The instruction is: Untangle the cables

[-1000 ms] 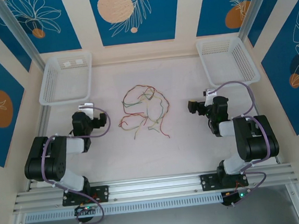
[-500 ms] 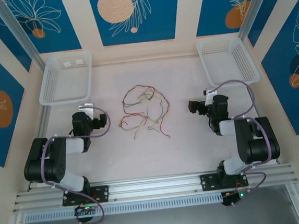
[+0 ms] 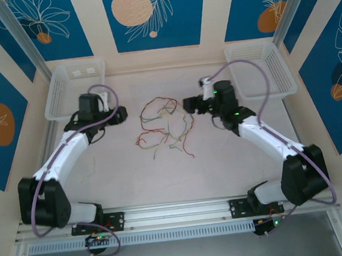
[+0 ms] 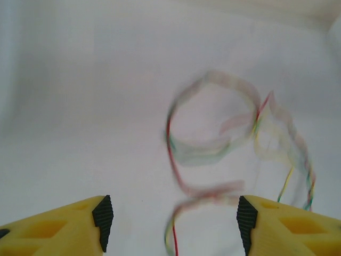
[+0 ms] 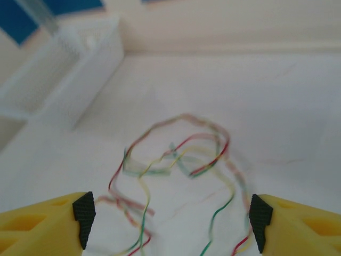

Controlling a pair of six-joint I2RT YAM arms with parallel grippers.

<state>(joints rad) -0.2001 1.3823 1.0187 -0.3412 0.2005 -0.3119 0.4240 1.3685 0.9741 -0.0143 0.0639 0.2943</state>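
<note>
We see thin red, green and yellow cables (image 3: 165, 125) looped in a loose tangle mid-worktop (image 3: 222, 165); left gripper (image 3: 122, 114) and right gripper (image 3: 188, 104) gape, empty.

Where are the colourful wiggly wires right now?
From the top view, the tangled cables lie loose in the middle of the table. They sit between the left claw and the right claw, and neither claw touches them.

Table (image 3: 222, 165) bears tangled cables (image 3: 166, 127) and 2 baskets (image 3: 72, 94).

Robot lab cell, aluminium rail (image 3: 178, 210), blue patterned wall panels (image 3: 155, 15)
</note>
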